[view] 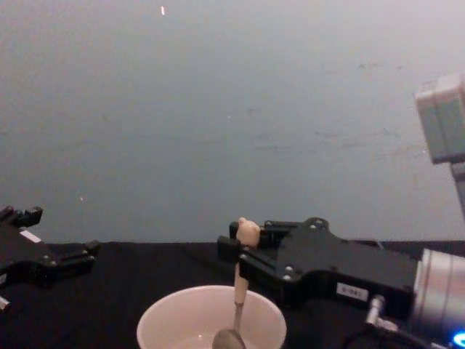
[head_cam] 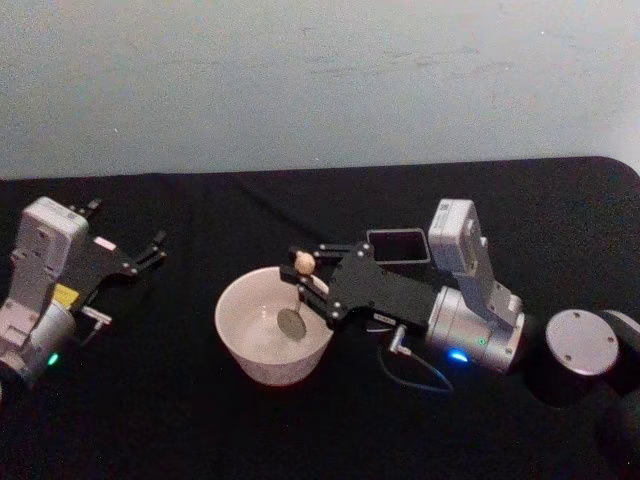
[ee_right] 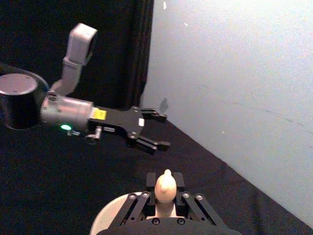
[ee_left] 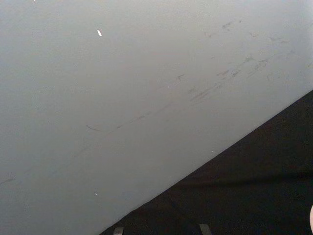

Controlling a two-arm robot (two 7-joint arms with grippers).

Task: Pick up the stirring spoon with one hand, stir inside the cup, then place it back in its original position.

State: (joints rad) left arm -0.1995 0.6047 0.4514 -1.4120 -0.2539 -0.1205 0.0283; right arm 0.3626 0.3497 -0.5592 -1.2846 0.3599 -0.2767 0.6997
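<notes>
Now, black counter (head_cam: 140, 420) carries the cup (head_cam: 262, 365) at ctr. Over its right rim sits the right end effector (head_cam: 305, 281), clamped on the stirring spoon (head_cam: 298, 296): long axis approx. upright, bowl down inside cup, knob on top. Idle well to the left: left end effector (head_cam: 152, 249), fingers apart.

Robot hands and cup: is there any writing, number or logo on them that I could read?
No text can be read.
On the right gripper, which holds the spoon in the cup: white sticker, dark print too blurred to read.
On the left gripper, parked open at the left: yellow sticker, too small to read.
On the cup and spoon: no marks seen.
</notes>
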